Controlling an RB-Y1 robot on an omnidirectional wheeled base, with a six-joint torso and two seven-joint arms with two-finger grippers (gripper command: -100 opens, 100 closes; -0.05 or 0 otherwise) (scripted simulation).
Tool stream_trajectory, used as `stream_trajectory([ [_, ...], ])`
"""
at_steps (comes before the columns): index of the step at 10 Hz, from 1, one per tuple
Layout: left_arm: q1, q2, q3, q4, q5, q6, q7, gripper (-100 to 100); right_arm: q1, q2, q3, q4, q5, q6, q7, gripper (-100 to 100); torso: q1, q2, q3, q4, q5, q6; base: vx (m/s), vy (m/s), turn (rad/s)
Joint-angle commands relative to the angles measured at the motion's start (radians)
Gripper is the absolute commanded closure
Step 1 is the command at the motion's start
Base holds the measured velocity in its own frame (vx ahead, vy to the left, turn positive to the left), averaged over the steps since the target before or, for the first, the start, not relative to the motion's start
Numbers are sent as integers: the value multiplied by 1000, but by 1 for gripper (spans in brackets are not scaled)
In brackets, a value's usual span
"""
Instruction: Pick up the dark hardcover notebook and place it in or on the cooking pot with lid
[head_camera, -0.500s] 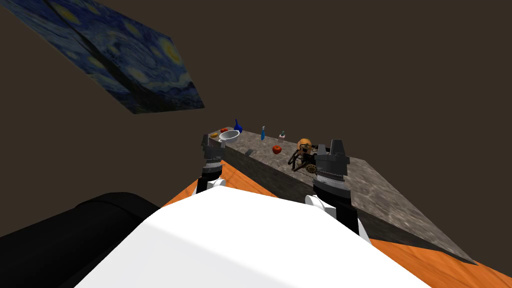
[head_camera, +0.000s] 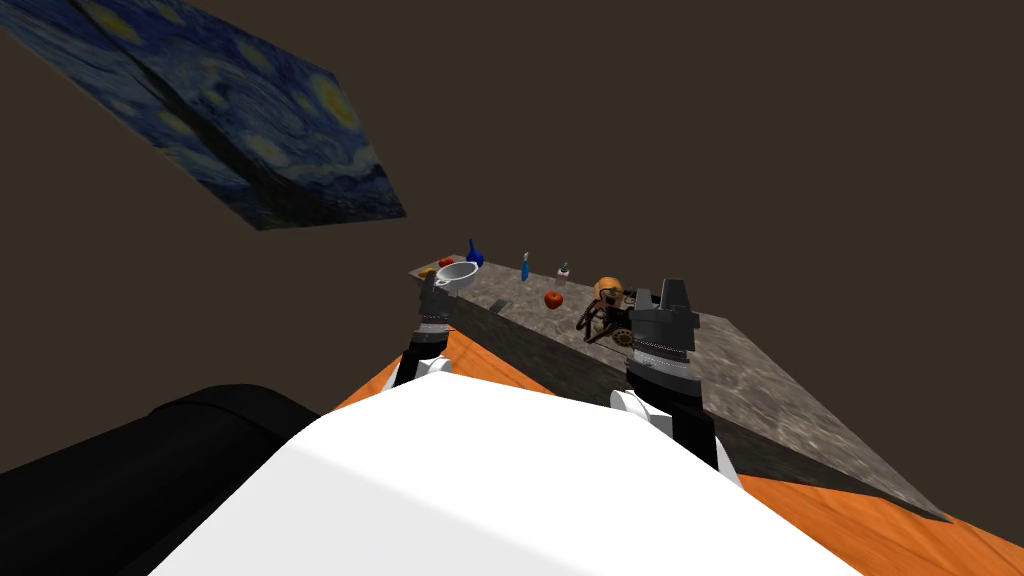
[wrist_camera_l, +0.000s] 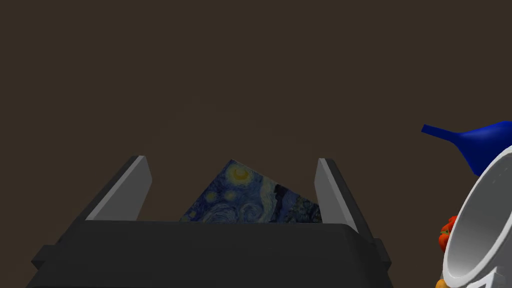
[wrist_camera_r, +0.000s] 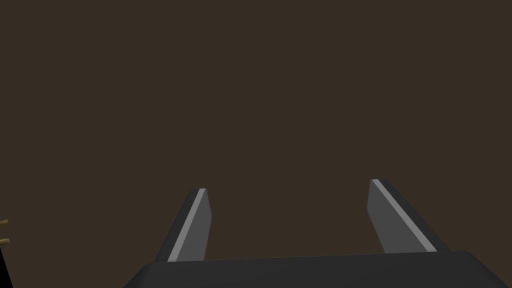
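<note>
Notebook (head_camera: 500, 304): small, dark and flat, lying on the grey stone-patterned counter (head_camera: 780, 380) near its front edge, between the pot (head_camera: 457, 272) and a red fruit (head_camera: 553, 298). It is apart from both grippers and nothing holds it.

Left arm: raised upright at the counter's left end. The left gripper (wrist_camera_l: 231, 159) points up toward the brown wall and a night-sky painting (head_camera: 250, 130). Its fingers stand apart with nothing between them. The light grey pot is just beside this gripper, its open rim turned toward the wrist camera; whether they touch cannot be told.

Right arm: raised upright before the counter's middle. The right gripper (wrist_camera_r: 289, 185) faces the plain brown wall, fingers apart and empty.

Surroundings:
- A blue long-necked vase (head_camera: 475, 252) and a red item (head_camera: 446, 261) stand close behind the pot.
- A blue bottle (head_camera: 524, 266) and a small pale bottle (head_camera: 563, 270) stand along the counter's back edge.
- An orange round object (head_camera: 609, 289) and a dark geared contraption (head_camera: 603, 325) sit between the notebook and the right gripper.
- The floor (head_camera: 480, 365) below is orange.
</note>
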Motion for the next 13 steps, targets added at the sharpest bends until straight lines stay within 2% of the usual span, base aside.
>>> stream_trajectory([
  [1, -7, 17, -13, 1, -7, 49, 3, -100, 0, 0, 0, 0, 0, 0, 0, 0, 0, 0, 0, 0, 0, 0, 31, 36, -50],
  [3, -18, 32, -33, 6, -18, 107, 7, -100, 0, 0, 0, 0, 0, 0, 0, 0, 0, -1, 0, 0, 0, 0, 36, 43, -49],
  [4, -18, 32, -33, 6, -18, 111, 7, -100, 0, 0, 0, 0, 0, 0, 0, 0, 1, -1, 0, 0, 0, 0, 21, 28, -30],
  [6, -29, 44, -55, 11, -29, 171, 11, -100, 0, 0, 0, 0, 0, 0, 0, 0, -1, 0, 0, 0, 0, 0, 25, 28, -51],
  [7, -29, 44, -55, 11, -29, 179, 11, -100, 0, 0, 0, 0, 0, 0, 0, 0, 0, 0, 0, 0, 0, 0, 18, 30, -22],
  [10, -48, 56, -91, 18, -49, 276, 18, -100, 0, 0, 0, 0, 0, 0, 0, 0, 0, 0, 0, 0, 0, 0, 29, 41, -63],
  [11, -48, 56, -91, 18, -49, 291, 18, -100, 0, 0, 0, 0, 0, 0, 0, 0, 1, -1, -1, 0, 0, 0, 30, 40, -21],
  [12, -54, 60, -104, 20, -56, 324, 21, -100, 0, 0, 0, 0, 0, 0, 0, 0, 0, 0, 0, 0, 0, 0, 22, 38, -44],
  [13, -54, 60, -104, 20, -56, 331, 21, -100, 0, 0, 0, 0, 0, 0, 0, 0, 0, 0, 0, 0, 0, 0, 18, 26, -26],
])
